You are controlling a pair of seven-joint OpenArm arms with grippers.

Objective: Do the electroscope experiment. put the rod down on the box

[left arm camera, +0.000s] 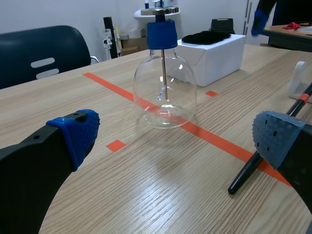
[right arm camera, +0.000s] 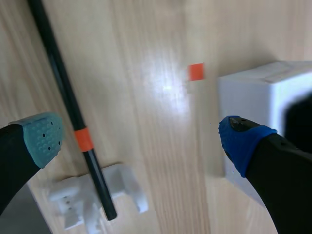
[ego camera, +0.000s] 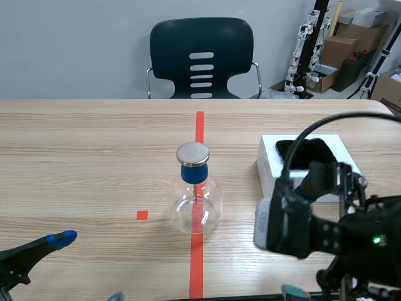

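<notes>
rod (right arm camera: 64, 83) lies across white stand (right arm camera: 126, 183); black cloth (ego camera: 307, 153) covers box (ego camera: 270, 177), flask (ego camera: 195, 207) nearby.

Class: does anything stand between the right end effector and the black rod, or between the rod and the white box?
Nothing visible does. The open right end effector hangs above the rod, which lies on a white stand. Bare table separates it from the white box, whose top carries a black cloth.

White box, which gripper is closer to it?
Right. The right gripper hovers beside the white box; the left gripper sits far off, past the flask.
</notes>
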